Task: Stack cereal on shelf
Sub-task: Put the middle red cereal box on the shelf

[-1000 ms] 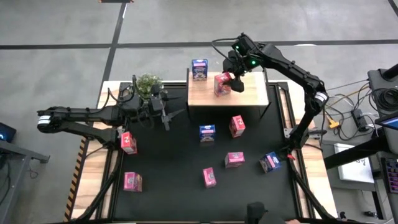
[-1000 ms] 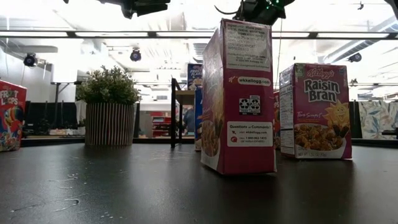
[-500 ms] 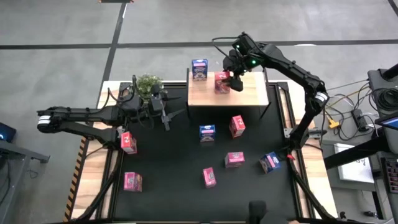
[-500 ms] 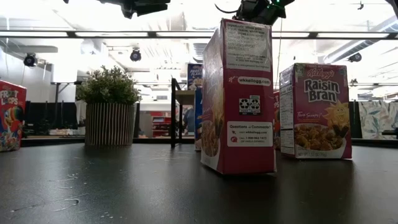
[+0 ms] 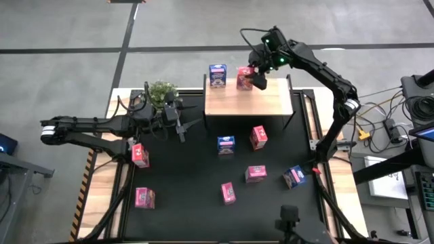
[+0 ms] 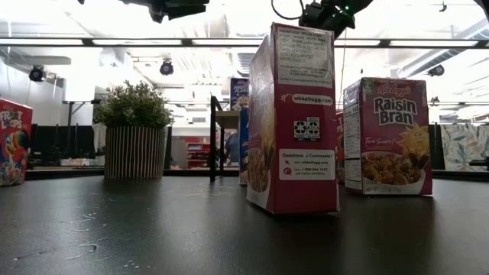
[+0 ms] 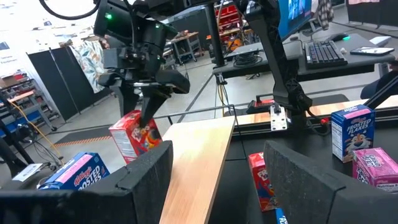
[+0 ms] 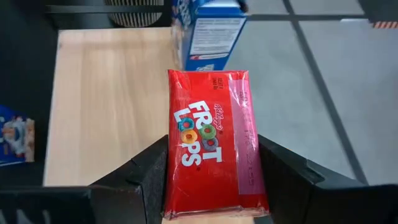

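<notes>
Right gripper (image 5: 257, 76) clamps a Froot Loops box (image 5: 244, 78) over the shelf (image 5: 264, 105).
Near the rear edge; releasing could topple it. Left gripper (image 5: 182, 127) open.

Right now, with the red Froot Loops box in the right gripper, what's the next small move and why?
Probably lower the red Froot Loops cardboard box onto the pale wooden shelf top beside the blue cereal box: the right gripper holds it at the back edge.

We see a red Froot Loops box (image 8: 211, 149) clamped between the right gripper's (image 8: 211, 186) jaws, over the far edge of the shelf (image 8: 106, 106). A blue box (image 8: 208, 34) stands just beyond it. Another blue box (image 8: 15, 143) lies below on the bench (image 8: 25, 81).
</notes>
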Action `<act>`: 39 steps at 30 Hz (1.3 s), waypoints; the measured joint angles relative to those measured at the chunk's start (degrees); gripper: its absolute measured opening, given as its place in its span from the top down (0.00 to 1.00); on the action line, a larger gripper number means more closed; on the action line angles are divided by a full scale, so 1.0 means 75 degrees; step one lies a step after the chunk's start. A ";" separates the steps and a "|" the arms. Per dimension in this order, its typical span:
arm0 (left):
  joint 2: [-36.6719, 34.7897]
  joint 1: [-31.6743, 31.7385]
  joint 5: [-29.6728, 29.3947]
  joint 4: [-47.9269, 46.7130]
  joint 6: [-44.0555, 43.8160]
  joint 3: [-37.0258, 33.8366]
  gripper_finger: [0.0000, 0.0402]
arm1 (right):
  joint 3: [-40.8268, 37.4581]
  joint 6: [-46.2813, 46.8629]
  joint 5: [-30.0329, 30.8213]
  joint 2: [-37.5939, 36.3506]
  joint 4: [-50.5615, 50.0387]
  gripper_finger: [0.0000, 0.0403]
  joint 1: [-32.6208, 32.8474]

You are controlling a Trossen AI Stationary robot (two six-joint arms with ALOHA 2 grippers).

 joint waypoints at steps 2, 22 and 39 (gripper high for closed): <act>0.0000 0.0001 0.0000 0.0000 0.0000 0.0000 0.41 | -0.0037 -0.0100 -0.0007 0.0000 0.0148 0.51 -0.0013; 0.0000 -0.0001 0.0000 0.0003 -0.0003 0.0000 0.41 | -0.0389 -0.0327 0.0050 0.0073 0.0587 0.51 -0.0036; 0.0000 -0.0002 0.0003 0.0023 -0.0006 0.0000 0.41 | -0.0392 -0.0259 0.0061 0.0259 0.0652 0.51 -0.0036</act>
